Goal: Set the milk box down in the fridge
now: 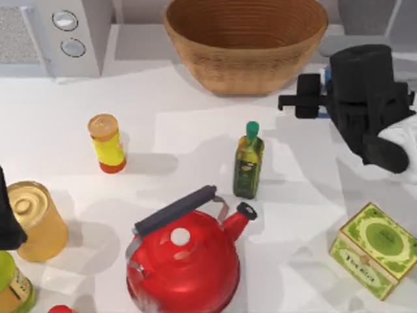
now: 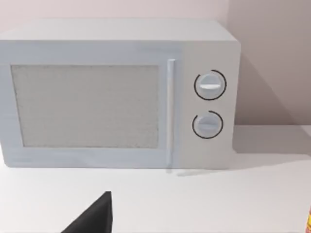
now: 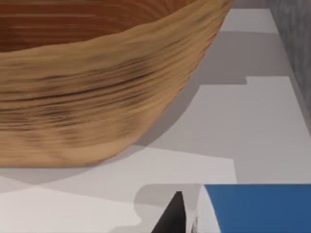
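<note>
The wicker basket (image 1: 245, 40) looks woven, ridged and matt. The red kettle (image 1: 186, 264) is glossy, with a matt dark handle. The golden can (image 1: 34, 220) shines like metal. The microwave (image 2: 119, 94) has a smooth, matt grey casing and a grainy door panel. The milk box (image 3: 252, 208) looks like smooth card.

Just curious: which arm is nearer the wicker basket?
Right. Its pincer sits just right of the wicker basket; the left arm is parked far off at the table's left edge.
</note>
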Available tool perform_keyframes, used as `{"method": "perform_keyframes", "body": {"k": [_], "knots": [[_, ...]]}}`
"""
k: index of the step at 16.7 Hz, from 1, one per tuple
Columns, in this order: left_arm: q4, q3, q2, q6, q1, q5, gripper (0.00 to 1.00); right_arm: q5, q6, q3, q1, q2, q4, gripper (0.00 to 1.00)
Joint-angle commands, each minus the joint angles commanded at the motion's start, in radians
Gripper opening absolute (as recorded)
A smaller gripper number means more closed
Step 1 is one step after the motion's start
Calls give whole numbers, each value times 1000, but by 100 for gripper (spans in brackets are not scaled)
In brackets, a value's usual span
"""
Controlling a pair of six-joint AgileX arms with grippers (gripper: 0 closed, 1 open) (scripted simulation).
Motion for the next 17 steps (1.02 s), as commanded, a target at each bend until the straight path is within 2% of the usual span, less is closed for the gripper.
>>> {"method": "perform_keyframes", "body": {"k": [5,12,17], "knots": [[0,0,0,0,0,0,100,-14,11,59,3,-126,-209,0],[0,0,0,0,0,0,100,-20,12,54,0,-137,-218,0],[0,0,0,0,0,0,100,-75,-23,-66,-59,-329,-228,0]]}}
